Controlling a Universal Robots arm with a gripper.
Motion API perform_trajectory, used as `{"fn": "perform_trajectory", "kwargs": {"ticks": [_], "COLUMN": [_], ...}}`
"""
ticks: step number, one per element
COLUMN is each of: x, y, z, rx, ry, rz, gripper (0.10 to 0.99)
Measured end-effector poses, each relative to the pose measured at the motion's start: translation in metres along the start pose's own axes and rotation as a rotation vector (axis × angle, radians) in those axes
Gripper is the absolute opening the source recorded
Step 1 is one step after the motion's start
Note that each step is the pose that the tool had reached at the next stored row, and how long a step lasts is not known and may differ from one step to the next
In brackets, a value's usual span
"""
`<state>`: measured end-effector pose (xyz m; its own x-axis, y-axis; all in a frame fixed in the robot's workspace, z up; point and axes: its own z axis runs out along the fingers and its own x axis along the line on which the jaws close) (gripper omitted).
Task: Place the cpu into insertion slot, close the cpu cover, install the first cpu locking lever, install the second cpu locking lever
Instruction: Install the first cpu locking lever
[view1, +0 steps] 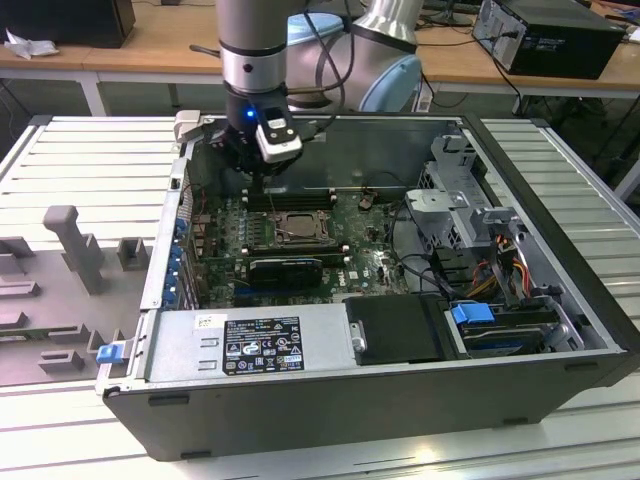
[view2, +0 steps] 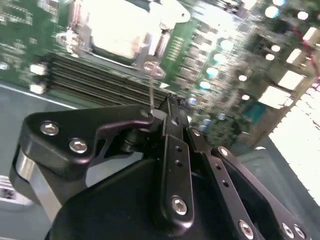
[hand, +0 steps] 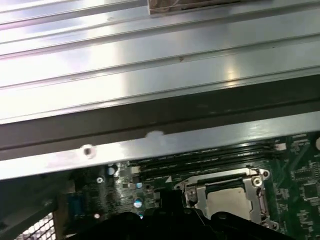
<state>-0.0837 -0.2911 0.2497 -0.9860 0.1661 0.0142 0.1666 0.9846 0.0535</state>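
In the exterior view my gripper (view1: 258, 178) hangs inside the open computer case, just behind the insertion slot (view1: 290, 228) on the green board. The pale cpu (hand: 227, 200) lies in the slot. The silvery cpu cover (hand: 194, 192) lies flat around it as a frame. In the second wrist view the black fingers (view2: 172, 130) are shut together at the gripper (view2: 165, 107). A thin wire cpu locking lever (view2: 151, 85) with a looped end runs from beside the cpu (view2: 117, 30) to the fingertips and touches them. I cannot tell whether it is pinched.
Long black memory slots (view2: 90, 75) lie between the gripper and the socket. The case's rear wall (hand: 150, 140) is close behind. A drive cage (view1: 450, 210), cables (view1: 500, 260) and the power supply (view1: 260, 345) fill the case's right and front. Grey fixtures (view1: 70, 250) stand outside.
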Motion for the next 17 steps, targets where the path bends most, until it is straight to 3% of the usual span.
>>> {"fn": "perform_trajectory", "kwargs": {"ticks": [2, 6, 9, 12, 17], "x": [-0.0157, -0.0329, -0.0347, -0.0353, -0.0435], "y": [0.0027, 0.0055, 0.0056, 0.0054, 0.0101], "z": [0.0009, 0.0027, 0.0060, 0.0110, 0.0134], "rx": [0.000, 0.000, 0.000, 0.003, 0.002], "ry": [0.0001, 0.0002, 0.0001, 0.0029, -0.0089], "rz": [-0.001, -0.003, -0.045, -0.146, -0.150], "gripper": [0.106, 0.106, 0.106, 0.106, 0.106]}}
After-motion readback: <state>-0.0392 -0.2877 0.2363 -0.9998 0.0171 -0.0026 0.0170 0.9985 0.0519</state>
